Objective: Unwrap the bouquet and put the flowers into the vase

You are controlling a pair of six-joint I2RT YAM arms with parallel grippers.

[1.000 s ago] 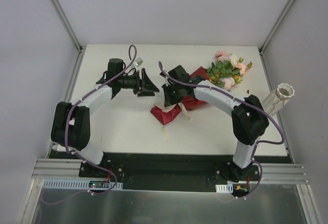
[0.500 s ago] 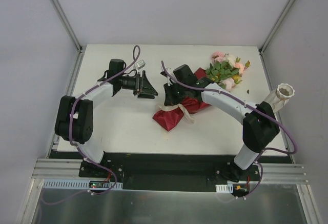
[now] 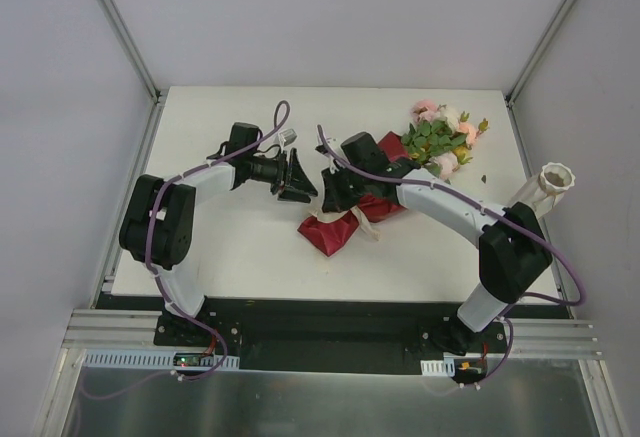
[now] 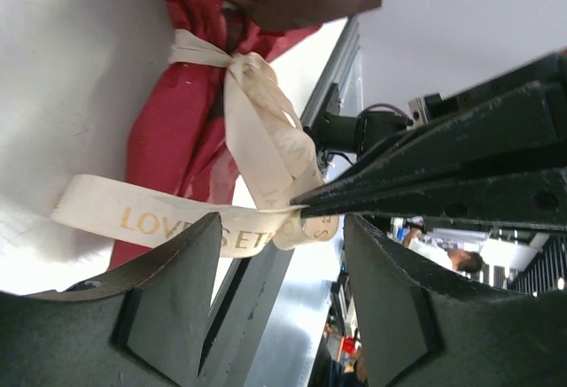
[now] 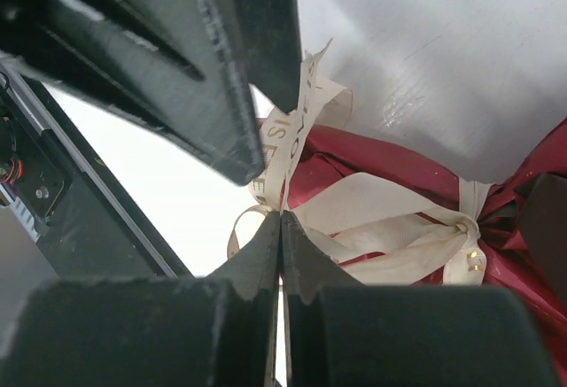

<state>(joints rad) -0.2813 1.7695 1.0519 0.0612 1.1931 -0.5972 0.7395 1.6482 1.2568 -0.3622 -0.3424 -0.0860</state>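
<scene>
Right tool (image 5: 282, 220) blocks ribbon (image 5: 372, 199) — narrow gap

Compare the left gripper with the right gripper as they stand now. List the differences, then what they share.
1. The left gripper has its jaws apart, while the right gripper has its jaws pressed together.
2. The right gripper pinches the cream ribbon. The left gripper holds nothing, and the ribbon's printed tail only lies ahead of its fingers.

Shared: both are black two-finger grippers, tips close together, facing each other at the tied end of the bouquet.
</scene>
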